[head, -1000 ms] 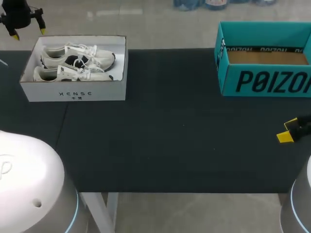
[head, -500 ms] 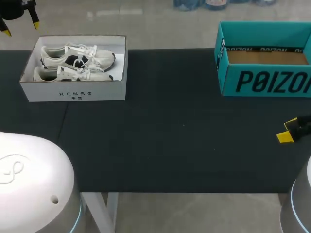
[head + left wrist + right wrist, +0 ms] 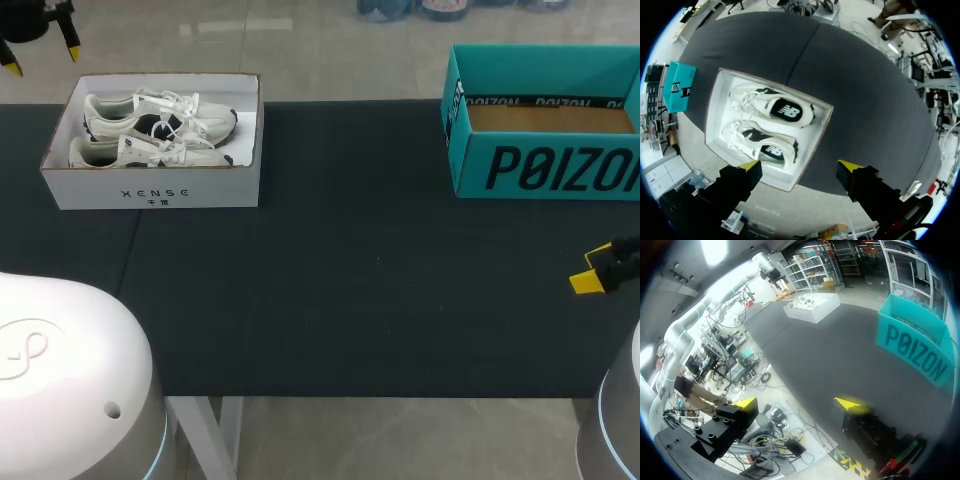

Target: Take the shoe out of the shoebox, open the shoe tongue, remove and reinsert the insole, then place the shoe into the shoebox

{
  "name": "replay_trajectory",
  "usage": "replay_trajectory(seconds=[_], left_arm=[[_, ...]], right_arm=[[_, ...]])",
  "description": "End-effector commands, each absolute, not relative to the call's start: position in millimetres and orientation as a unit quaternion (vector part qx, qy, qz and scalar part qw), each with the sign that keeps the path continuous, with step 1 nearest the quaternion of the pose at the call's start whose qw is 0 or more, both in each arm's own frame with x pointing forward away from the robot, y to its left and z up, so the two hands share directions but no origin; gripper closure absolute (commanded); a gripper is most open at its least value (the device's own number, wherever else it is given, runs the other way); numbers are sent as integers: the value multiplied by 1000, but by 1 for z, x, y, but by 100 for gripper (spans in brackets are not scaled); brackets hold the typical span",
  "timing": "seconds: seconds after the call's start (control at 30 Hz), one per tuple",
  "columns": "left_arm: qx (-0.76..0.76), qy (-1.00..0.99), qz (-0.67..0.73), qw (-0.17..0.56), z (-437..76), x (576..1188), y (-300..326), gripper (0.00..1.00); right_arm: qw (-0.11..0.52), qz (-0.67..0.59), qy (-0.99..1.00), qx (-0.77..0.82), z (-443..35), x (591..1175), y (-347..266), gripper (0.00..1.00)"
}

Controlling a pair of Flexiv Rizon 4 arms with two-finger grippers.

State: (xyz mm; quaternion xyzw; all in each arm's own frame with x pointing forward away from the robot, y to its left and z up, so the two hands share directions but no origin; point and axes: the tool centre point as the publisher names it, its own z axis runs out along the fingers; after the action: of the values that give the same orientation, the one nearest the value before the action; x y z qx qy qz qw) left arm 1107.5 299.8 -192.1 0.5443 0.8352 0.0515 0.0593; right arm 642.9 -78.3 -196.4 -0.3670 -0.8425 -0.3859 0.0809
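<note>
Since a second ago the left gripper (image 3: 41, 58) has drawn up and away toward the far left corner, while the right one has not stirred.

Nearest, the right gripper (image 3: 592, 268) hangs at the right edge of the black table (image 3: 350, 280), its fingers spread wide and holding nothing, as its own wrist view confirms (image 3: 797, 403).

Further off, the white cardboard shoebox (image 3: 150, 190) stands lidless at the far left with the pair of white sneakers with dark side patches (image 3: 150, 150) lying side by side inside, none yet taken out. Across from it at the far right stands the open teal cardboard box (image 3: 545, 165).

Farthest, the left gripper hovers high beyond the shoebox, fingers wide apart and empty (image 3: 800, 166), looking down on both sneakers (image 3: 772, 107).

I judge the lift-out is the step in hand. It should go best by descending over one shoe only, closing across its heel collar or midfoot clear of the loose laces, then rising straight up, since the pair lies snugly together.

Dark lettering marks the shoebox's front wall, larger lettering the teal box's front, and a logo each sneaker's side; I leave these unread.
</note>
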Motion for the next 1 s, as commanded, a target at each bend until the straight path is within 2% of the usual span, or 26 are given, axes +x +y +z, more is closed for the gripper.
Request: replay_trajectory(seconds=[0.03, 0.33, 0.7, 1.0], left_arm=[[544, 835, 53, 59, -192, 1107, 300, 0], [525, 843, 69, 92, -196, 1071, 287, 0], [650, 751, 8, 112, -234, 992, 302, 0], [727, 678, 14, 108, -278, 981, 307, 0]], right_arm=[[61, -383, -842, -375, -195, 630, -79, 0], [61, -383, -842, -375, -195, 630, -79, 0], [61, -383, -842, -375, -195, 630, -79, 0], [61, -383, -842, -375, -195, 630, -79, 0]])
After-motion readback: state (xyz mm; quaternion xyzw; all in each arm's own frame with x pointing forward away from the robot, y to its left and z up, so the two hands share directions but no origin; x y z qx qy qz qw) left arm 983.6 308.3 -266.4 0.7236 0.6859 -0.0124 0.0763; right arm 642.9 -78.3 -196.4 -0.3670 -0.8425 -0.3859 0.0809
